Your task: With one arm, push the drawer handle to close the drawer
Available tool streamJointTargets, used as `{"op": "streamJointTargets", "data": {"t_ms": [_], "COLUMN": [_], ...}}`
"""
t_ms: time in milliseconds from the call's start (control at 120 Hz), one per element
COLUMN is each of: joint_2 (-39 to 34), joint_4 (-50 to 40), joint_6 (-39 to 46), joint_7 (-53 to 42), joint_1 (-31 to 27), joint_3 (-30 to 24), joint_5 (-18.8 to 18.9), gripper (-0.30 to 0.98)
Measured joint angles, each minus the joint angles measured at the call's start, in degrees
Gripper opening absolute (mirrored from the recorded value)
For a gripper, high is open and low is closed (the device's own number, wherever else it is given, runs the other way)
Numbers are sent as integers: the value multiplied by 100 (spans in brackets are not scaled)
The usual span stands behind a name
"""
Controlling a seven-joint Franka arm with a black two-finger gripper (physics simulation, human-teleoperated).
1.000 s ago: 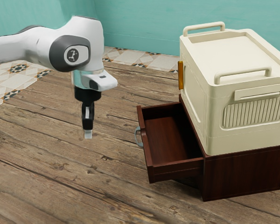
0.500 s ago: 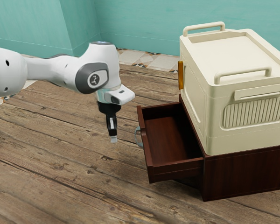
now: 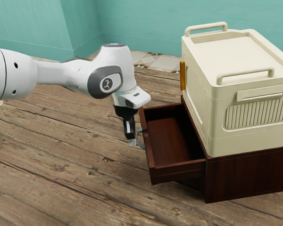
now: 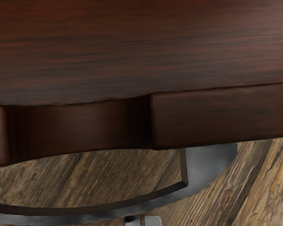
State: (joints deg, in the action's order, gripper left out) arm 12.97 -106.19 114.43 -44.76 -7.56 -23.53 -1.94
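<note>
The drawer handle (image 4: 108, 213), a curved grey bow, lies just beside my pincer's tips (image 3: 132, 142); whether they touch it I cannot tell. My pincer is closed, its tips together, with nothing between them. The handle looks hard and smooth, perhaps slippery, so I judge a closed push at the middle of its bow safest; off-centre, I could slide along it or skew the drawer. Beyond the handle from me, the drawer (image 3: 167, 139) stands well out and empty. I expect a stiff wooden body, moderately heavy, needing a steady, level push. Past it sits the dark cabinet (image 3: 245, 176), with the cream box (image 3: 236, 54) on top, and the plank floor (image 3: 75, 174) runs below me.
</note>
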Motion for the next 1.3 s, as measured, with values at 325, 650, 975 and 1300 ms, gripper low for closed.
{"op": "streamJointTargets", "data": {"t_ms": [325, 650, 975, 1300], "joint_2": [253, 790, 1134, 1477], "joint_4": [382, 1067, 1433, 1810], "joint_6": [31, 40, 153, 293], "joint_7": [-73, -26, 56, 108], "joint_1": [13, 88, 404, 652], "joint_3": [-2, 9, 16, 18], "joint_5": [1, 58, 81, 88], "gripper": [-10, -10, -10, -10]}}
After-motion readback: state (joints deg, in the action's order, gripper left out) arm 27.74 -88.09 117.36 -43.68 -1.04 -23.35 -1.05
